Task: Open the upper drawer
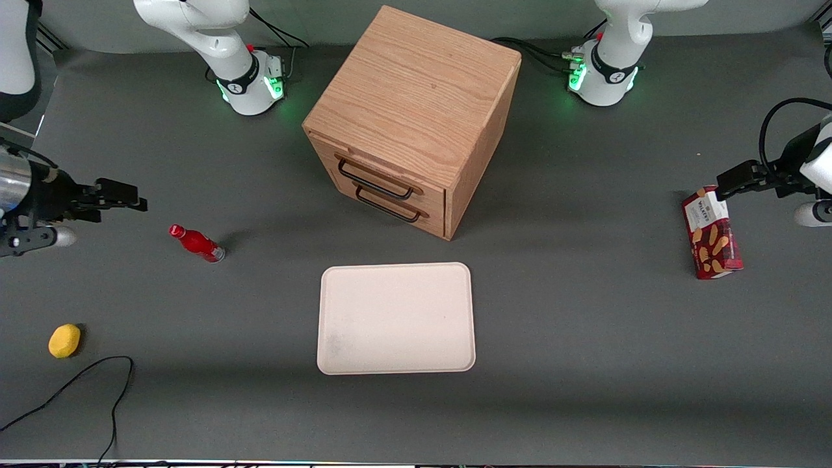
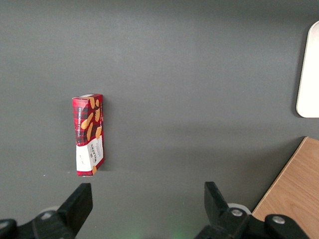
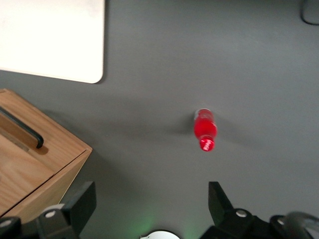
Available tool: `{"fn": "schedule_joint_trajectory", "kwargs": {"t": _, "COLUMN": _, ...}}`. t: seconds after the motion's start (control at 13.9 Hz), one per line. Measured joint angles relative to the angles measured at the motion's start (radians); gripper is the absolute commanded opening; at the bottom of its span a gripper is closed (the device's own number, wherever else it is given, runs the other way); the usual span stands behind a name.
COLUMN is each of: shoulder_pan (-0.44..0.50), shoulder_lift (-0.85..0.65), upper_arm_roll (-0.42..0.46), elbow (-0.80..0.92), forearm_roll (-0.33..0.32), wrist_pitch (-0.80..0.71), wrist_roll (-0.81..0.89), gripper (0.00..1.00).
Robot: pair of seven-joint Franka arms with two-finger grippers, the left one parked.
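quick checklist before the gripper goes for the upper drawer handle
1. Upper drawer shut, handle exposed: ok.
2. Gripper fingers open: ok, spread wide in the wrist view.
3. Gripper at the handle: not ok, it hangs toward the working arm's end of the table, well apart from the cabinet.
4. Path to the handle: ok; the bottle stands nearer the front camera than the gripper.
5. Room in front of the drawer: cannot tell; the tray lies there.
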Motion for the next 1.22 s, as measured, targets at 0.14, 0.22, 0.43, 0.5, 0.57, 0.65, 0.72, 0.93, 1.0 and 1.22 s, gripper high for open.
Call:
{"fn": "schedule_joint_trajectory", "kwargs": {"t": 0.14, "shoulder_pan": 0.059, "shoulder_lift": 0.002, "upper_arm_roll": 0.003, "elbow": 0.013, "forearm_roll": 0.0, "wrist_pitch": 0.0, "wrist_roll": 0.0, "gripper": 1.0}}
{"fn": "schedule_joint_trajectory", "kwargs": {"t": 0.22, "shoulder_pan": 0.089, "shoulder_lift": 0.003, "upper_arm_roll": 0.004, "elbow": 0.018, "forearm_roll": 0.001, "wrist_pitch": 0.0, "wrist_roll": 0.0, "gripper": 1.0}}
{"fn": "schedule_joint_trajectory", "kwargs": {"t": 0.43, "shoulder_pan": 0.185, "shoulder_lift": 0.012, "upper_arm_roll": 0.008, "elbow": 0.022, "forearm_roll": 0.001, "wrist_pitch": 0.004, "wrist_roll": -0.053, "gripper": 1.0}}
{"fn": "schedule_joint_trajectory", "kwargs": {"t": 0.5, "shoulder_pan": 0.224, "shoulder_lift": 0.022, "upper_arm_roll": 0.009, "elbow": 0.025, "forearm_roll": 0.001, "wrist_pitch": 0.014, "wrist_roll": -0.087, "gripper": 1.0}}
{"fn": "schedule_joint_trajectory", "kwargs": {"t": 0.57, "shoulder_pan": 0.265, "shoulder_lift": 0.039, "upper_arm_roll": 0.01, "elbow": 0.03, "forearm_roll": 0.001, "wrist_pitch": 0.026, "wrist_roll": -0.104, "gripper": 1.0}}
{"fn": "schedule_joint_trajectory", "kwargs": {"t": 0.65, "shoulder_pan": 0.303, "shoulder_lift": 0.061, "upper_arm_roll": 0.011, "elbow": 0.04, "forearm_roll": 0.001, "wrist_pitch": 0.037, "wrist_roll": -0.115, "gripper": 1.0}}
{"fn": "schedule_joint_trajectory", "kwargs": {"t": 0.72, "shoulder_pan": 0.337, "shoulder_lift": 0.089, "upper_arm_roll": 0.013, "elbow": 0.057, "forearm_roll": 0.001, "wrist_pitch": 0.042, "wrist_roll": -0.125, "gripper": 1.0}}
{"fn": "schedule_joint_trajectory", "kwargs": {"t": 0.93, "shoulder_pan": 0.409, "shoulder_lift": 0.167, "upper_arm_roll": 0.027, "elbow": 0.11, "forearm_roll": 0.001, "wrist_pitch": 0.058, "wrist_roll": -0.139, "gripper": 1.0}}
{"fn": "schedule_joint_trajectory", "kwargs": {"t": 1.0, "shoulder_pan": 0.43, "shoulder_lift": 0.192, "upper_arm_roll": 0.029, "elbow": 0.127, "forearm_roll": 0.001, "wrist_pitch": 0.067, "wrist_roll": -0.142, "gripper": 1.0}}
{"fn": "schedule_joint_trajectory", "kwargs": {"t": 1.22, "shoulder_pan": 0.482, "shoulder_lift": 0.258, "upper_arm_roll": 0.032, "elbow": 0.165, "forearm_roll": 0.001, "wrist_pitch": 0.076, "wrist_roll": -0.151, "gripper": 1.0}}
